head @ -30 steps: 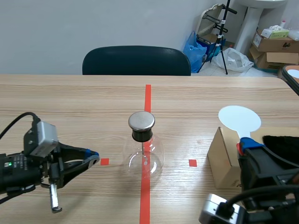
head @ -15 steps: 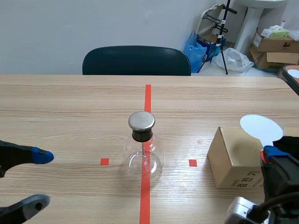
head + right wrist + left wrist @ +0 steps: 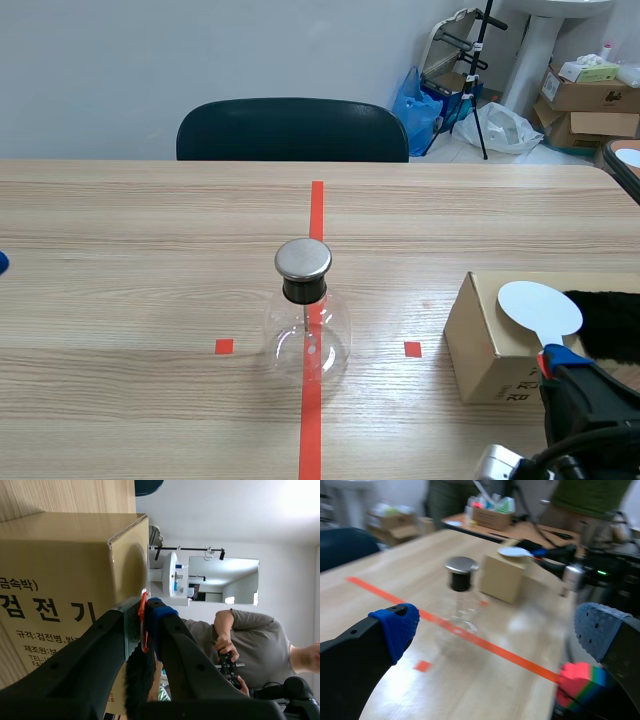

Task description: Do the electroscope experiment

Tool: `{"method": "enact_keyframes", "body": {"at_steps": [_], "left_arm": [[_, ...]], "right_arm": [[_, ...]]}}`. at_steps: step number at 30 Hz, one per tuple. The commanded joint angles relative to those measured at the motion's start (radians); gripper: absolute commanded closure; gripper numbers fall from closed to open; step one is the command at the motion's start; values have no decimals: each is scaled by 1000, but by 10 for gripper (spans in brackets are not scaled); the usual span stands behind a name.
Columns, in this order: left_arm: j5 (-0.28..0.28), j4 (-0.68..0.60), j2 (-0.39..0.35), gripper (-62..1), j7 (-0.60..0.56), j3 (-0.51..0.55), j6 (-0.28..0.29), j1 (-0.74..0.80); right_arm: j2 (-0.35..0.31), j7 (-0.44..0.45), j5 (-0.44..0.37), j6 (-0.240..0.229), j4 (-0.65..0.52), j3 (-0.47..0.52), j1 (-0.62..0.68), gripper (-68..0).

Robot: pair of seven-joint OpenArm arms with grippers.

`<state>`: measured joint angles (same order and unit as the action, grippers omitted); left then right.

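Observation:
The electroscope, a round glass flask [image 3: 309,338] with a black neck and a metal cap [image 3: 303,258], stands on the red centre line. In the left wrist view the flask [image 3: 460,602] is ahead of my left gripper [image 3: 495,630], whose blue-padded fingers [image 3: 396,625] stand wide open with nothing between them. My right gripper [image 3: 562,362] is shut on the red handle of a white disc paddle [image 3: 540,308], which hovers over the cardboard box [image 3: 490,345]. In the right wrist view the fingers [image 3: 165,625] clamp the thin red handle [image 3: 143,622] beside the box [image 3: 65,595].
Black fur [image 3: 610,320] lies on the box's right part. A dark chair [image 3: 292,128] stands behind the table's far edge. A red and multicoloured object [image 3: 577,680] shows under my left gripper's right finger. A person [image 3: 250,645] sits in the background.
My left gripper has opened wide and its arm has drawn back to the left, almost out of the scene view. The right gripper carried the white disc nearer and lower over the box.

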<state>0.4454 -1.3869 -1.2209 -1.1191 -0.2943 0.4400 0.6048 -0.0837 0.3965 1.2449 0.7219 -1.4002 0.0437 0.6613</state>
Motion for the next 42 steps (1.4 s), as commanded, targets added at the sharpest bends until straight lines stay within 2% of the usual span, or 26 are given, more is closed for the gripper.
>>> {"method": "enact_keyframes", "body": {"at_steps": [1, 7, 12, 14, 17, 19, 22, 24, 26, 30, 34, 42], "left_arm": [[0, -3, 29, -623, -15, 32, -18, 19], [-2, -3, 98, -623, -14, 179, -23, 127], [-74, -30, 197, -623, 32, 336, -23, 203], [-82, -69, 229, -623, 75, 387, -23, 243], [-132, -139, 272, -623, 127, 453, -10, 306], [-191, -179, 308, -623, 132, 500, 33, 355], [-327, -233, 376, -623, 128, 566, 135, 422], [-390, -268, 417, -623, 129, 594, 191, 450], [-410, -295, 443, -623, 129, 611, 247, 468], [-431, -337, 476, -623, 140, 623, 256, 475], [-431, -352, 485, -623, 151, 623, 256, 475], [-449, -352, 492, -623, 151, 623, 256, 475]], "right_arm": [[-3, 8, -9, 61, -14, 1, 7, -18], [19, 29, 5, 61, -14, 0, 18, -18], [21, 29, 7, 61, -14, 0, 18, -18], [26, 29, 8, 61, -8, -1, 20, -18], [26, 22, 8, 61, 4, -11, 23, -18], [26, 13, 8, 61, 5, -11, 23, -18], [26, 14, 35, 61, 5, -11, 20, -18], [26, 10, 49, 61, 5, -11, 21, -18], [26, -6, 49, 61, 6, -11, 21, -18], [28, -6, 49, 61, 6, -11, 21, -29], [28, -5, 49, 61, 6, -11, 20, -108], [28, -8, 50, 61, 6, -11, 20, -368]]}}
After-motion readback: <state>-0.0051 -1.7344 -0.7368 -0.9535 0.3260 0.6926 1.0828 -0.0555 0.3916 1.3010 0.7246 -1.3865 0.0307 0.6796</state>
